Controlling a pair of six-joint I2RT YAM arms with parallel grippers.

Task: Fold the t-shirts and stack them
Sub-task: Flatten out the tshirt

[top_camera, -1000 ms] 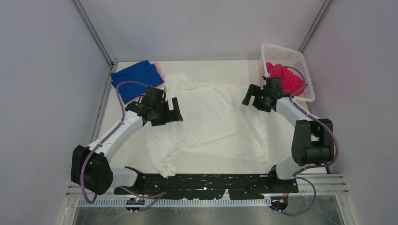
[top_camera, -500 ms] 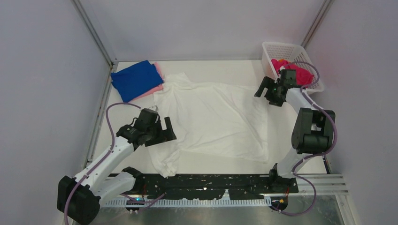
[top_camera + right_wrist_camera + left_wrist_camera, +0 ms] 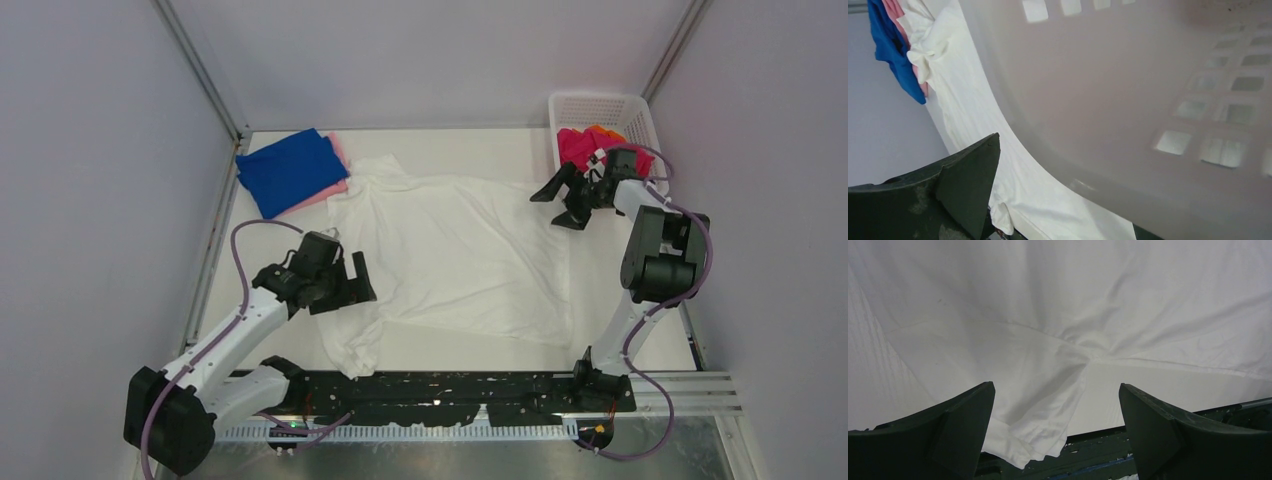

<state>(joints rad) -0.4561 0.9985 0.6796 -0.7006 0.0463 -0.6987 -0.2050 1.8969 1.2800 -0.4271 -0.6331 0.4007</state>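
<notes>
Both gape: left pincer over white t-shirt, right pincer beside basket.

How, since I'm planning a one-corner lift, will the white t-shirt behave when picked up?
Probably floppy: the white t-shirt lies spread with soft creases and a bunched sleeve, so it would likely sag and drape from a single grip. It looks thin and light, so a push would likely wrinkle it rather than slide it whole.
</notes>
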